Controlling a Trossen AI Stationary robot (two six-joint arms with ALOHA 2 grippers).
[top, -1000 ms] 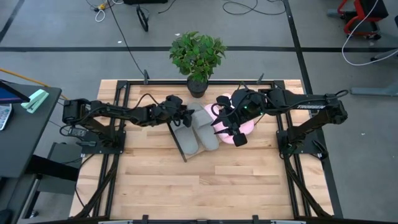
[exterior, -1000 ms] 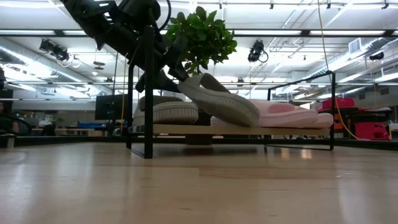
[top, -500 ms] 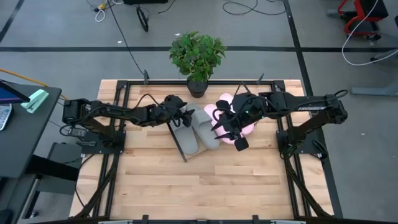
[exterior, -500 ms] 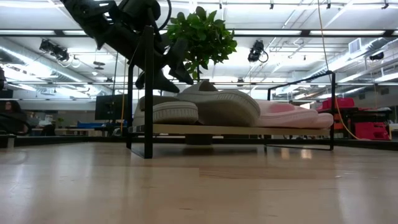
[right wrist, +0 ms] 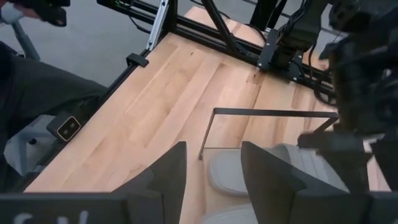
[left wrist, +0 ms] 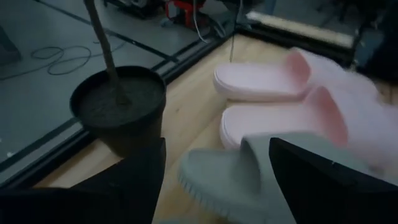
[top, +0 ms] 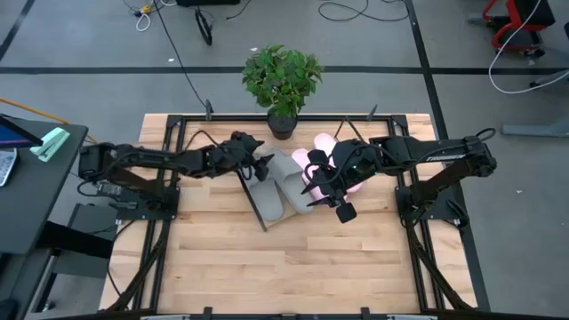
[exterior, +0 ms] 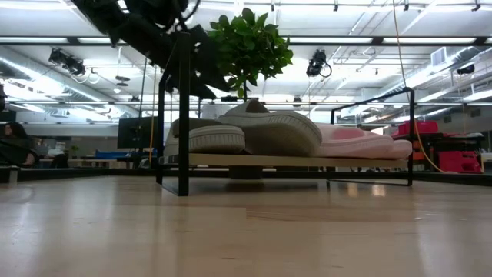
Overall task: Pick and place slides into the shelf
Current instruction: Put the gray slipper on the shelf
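Two grey slides (top: 267,200) (top: 298,188) lie flat side by side on the slanted shelf (exterior: 292,160), soles down on its board. Two pink slides (left wrist: 267,78) (left wrist: 286,118) lie beside them toward the table's right. My left gripper (top: 264,164) hovers open just above the far end of the right-hand grey slide (left wrist: 236,180), its fingers standing on either side of it without touching. My right gripper (top: 316,187) hangs open and empty above the slides, between the grey and the pink ones.
A potted plant (top: 283,76) stands at the table's far edge right behind the shelf, its pot (left wrist: 118,109) close to my left gripper. The shelf's black wire frame (right wrist: 261,113) rises at its left end. Bare wooden tabletop (top: 284,267) spreads out on the near side.
My left gripper has opened and let go of the right-hand grey slide, then risen and rolled a little. That slide, held tilted with its near end down a second ago, now lies flat on the shelf beside the other grey one. My right gripper has drifted slightly toward the table's near side.
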